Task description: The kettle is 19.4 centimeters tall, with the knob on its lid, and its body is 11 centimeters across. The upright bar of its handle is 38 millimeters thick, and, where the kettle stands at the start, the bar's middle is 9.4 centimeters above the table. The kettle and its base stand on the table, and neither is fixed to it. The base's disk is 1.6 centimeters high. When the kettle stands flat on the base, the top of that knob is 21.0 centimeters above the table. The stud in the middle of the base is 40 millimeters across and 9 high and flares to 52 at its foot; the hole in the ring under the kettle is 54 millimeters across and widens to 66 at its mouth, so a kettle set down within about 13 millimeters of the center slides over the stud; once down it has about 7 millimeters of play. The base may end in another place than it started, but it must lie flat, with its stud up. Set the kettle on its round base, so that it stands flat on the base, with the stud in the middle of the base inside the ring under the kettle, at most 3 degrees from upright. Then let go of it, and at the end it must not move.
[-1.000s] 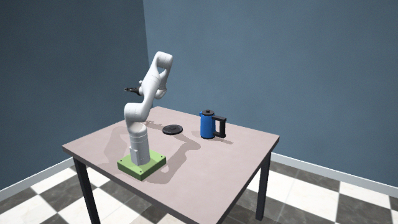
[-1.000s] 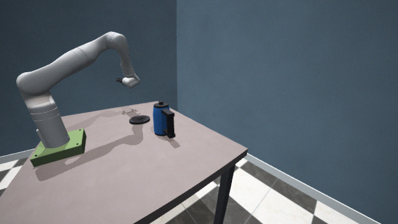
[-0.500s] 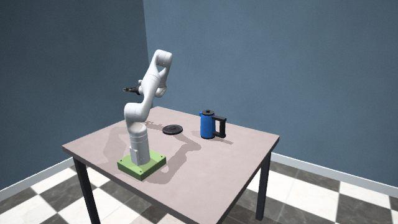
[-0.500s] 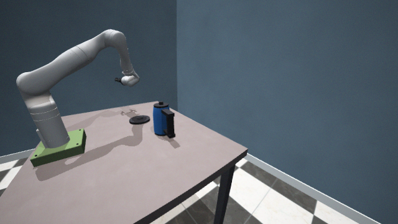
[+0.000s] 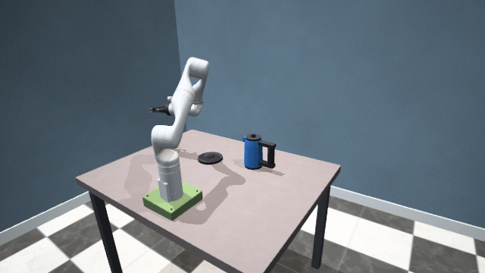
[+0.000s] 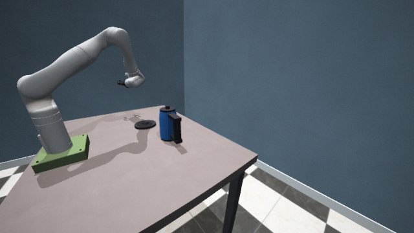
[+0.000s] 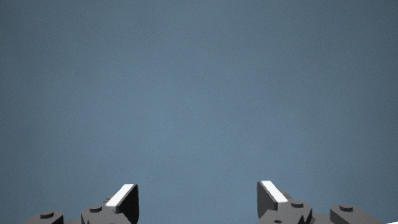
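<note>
Nothing of the job is done yet, as far as I can judge. My pincer (image 5: pixel 153 110) hangs high above the table (image 5: pixel 265 212), pointing level toward the wall, its fingers spread wide with nothing between them; the wrist view shows only blue wall past the pads. The kettle (image 5: pixel 252 152) stands upright on the table, well apart from me, with its black handle (image 5: pixel 268 154) turned away from the base (image 5: pixel 210 158). The base lies flat on the table beside the kettle, a clear gap between the two, and it sits nearer to my arm than the kettle does. From the exterior view I can make out a small raised spot at its middle, which I take for the stud, facing up. So everything is left: I must turn my wrist down and toward the kettle, come in at the upright bar of the handle, close on it, lift the kettle, carry it over the base, lower it so the ring goes over the stud, and then let go. The handle faces away from my arm, so I judge the approach will need a reach around or over the kettle before I can close on the bar.
</note>
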`<state>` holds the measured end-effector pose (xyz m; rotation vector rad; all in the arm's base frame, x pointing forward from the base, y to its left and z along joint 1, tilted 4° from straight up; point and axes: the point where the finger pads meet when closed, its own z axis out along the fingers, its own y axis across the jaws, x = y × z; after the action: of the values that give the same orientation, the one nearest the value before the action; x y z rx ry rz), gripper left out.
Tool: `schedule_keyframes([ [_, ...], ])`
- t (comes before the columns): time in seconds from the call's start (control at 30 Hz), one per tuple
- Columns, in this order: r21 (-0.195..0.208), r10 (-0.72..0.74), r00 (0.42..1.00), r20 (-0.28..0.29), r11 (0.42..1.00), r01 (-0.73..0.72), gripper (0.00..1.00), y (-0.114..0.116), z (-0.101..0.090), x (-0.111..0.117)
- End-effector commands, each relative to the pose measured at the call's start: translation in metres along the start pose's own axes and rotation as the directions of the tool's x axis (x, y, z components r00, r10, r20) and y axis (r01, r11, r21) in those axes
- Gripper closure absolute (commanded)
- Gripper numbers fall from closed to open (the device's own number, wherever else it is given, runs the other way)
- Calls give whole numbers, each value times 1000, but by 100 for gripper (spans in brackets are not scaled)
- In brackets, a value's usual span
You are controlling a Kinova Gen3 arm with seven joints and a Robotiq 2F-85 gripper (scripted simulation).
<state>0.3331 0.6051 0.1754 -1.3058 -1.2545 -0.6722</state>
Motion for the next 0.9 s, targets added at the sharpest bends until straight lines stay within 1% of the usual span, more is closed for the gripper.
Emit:
schedule_keyframes([
  [0.0,3,-11,1000,4,1000,11,20,-3,-1,5],
  [0.47,47,-53,994,101,998,48,20,-27,-15,-3],
  [0.53,47,-53,994,101,998,48,20,-27,-15,-3],
  [0.87,78,-85,980,182,994,72,20,-44,-30,-11],
])
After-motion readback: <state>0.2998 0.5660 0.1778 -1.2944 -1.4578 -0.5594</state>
